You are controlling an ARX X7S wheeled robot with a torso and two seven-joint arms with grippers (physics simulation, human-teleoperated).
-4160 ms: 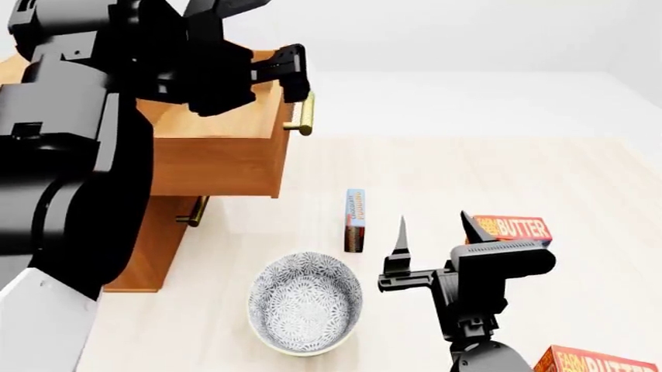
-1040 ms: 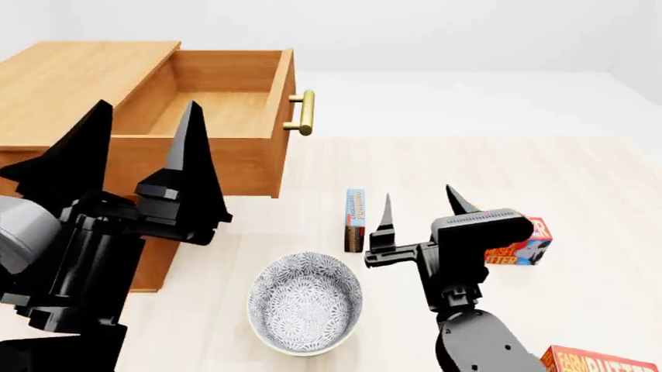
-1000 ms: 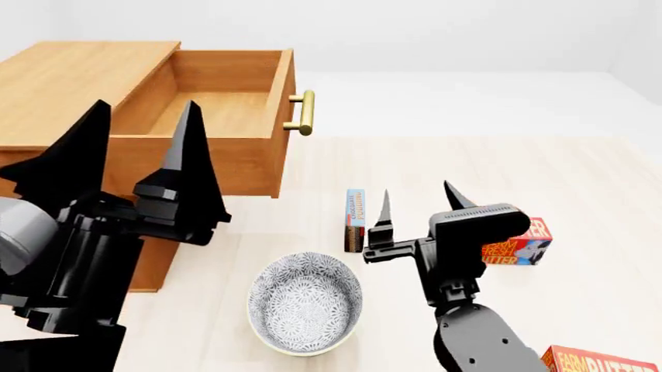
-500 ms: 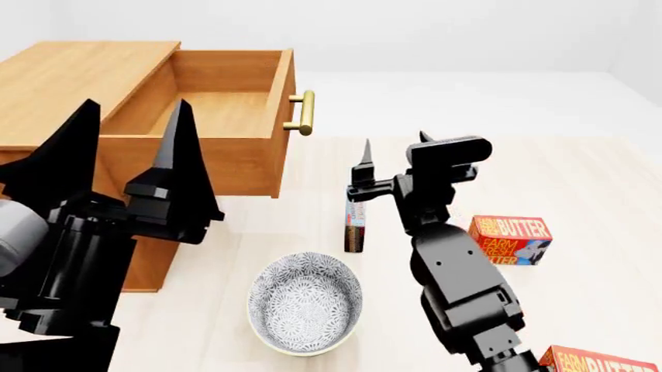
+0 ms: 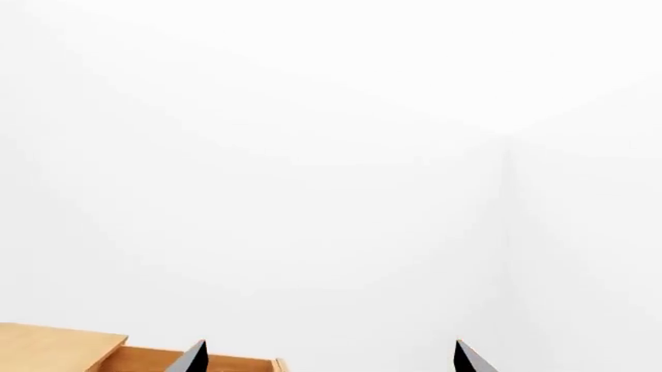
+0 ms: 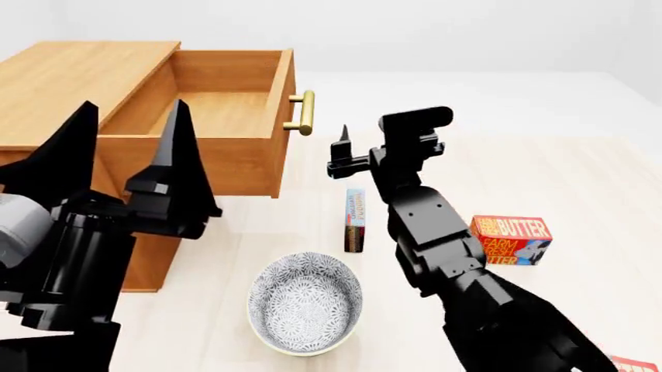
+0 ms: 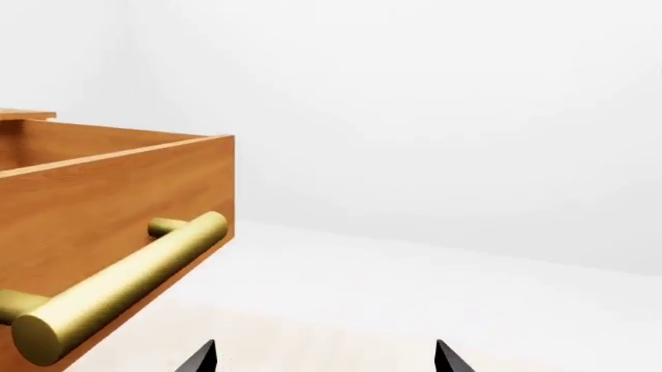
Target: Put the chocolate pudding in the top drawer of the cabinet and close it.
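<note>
The clearest writing is on the butter box [image 6: 511,239]: an orange-red carton with "BUTTER" in white capitals and a smaller "FARM FRESH" line beside it, lying flat on the pale wood-grain worktop [image 6: 600,186]. A red corner of another box [image 6: 633,363] shows at the head view's lower right edge, its print unreadable.

The pudding [image 6: 355,219] is a thin flat box standing on a narrow edge, dark red-brown along its sides, with a light blue face whose lettering is too small to read. It stands on the worktop well apart from the open drawer [image 6: 229,116], between the bowl [image 6: 306,302] and the right gripper [image 6: 367,147].

The drawer is honey-brown wood with a visible grain, pulled out of the box-shaped cabinet [image 6: 77,74], its inside bare. Its brass handle [image 7: 114,283] is a smooth round bar on short posts.

The bowl is round, with a dense grey-and-white floral pattern inside and a cream rim.

The right gripper, black and angular, hangs above the pudding with its pointed fingers spread wide and nothing between them. The left gripper [image 6: 124,163] stands in front of the cabinet, its tall tapered fingers also wide apart and empty.
</note>
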